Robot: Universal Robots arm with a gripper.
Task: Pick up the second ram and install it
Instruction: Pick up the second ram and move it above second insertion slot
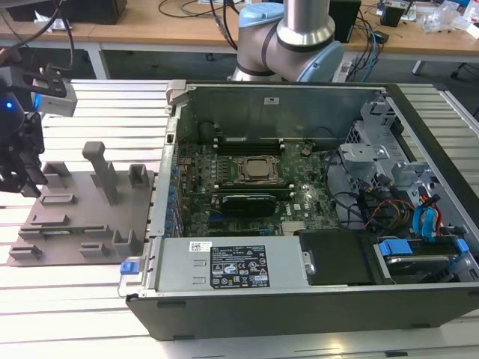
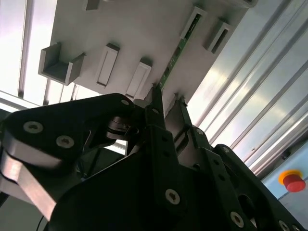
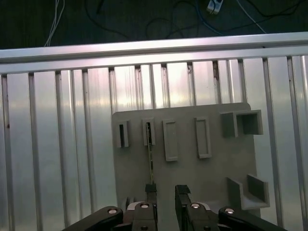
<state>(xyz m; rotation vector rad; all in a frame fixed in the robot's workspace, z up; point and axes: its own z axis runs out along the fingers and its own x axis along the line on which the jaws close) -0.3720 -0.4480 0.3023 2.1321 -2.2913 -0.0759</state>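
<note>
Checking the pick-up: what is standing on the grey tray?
The second ram stands on edge on the grey tray, its far end in one slotted block. Its near end is covered by the tool.

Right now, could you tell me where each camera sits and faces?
Exterior view: off the arm, overlooking computer case and grey tray; arm and pincer show.
First wrist view: on the wrist, facing the tray past the open pincer.
Second wrist view: on the wrist, close behind the pincer.
Both share the second ram.
</note>
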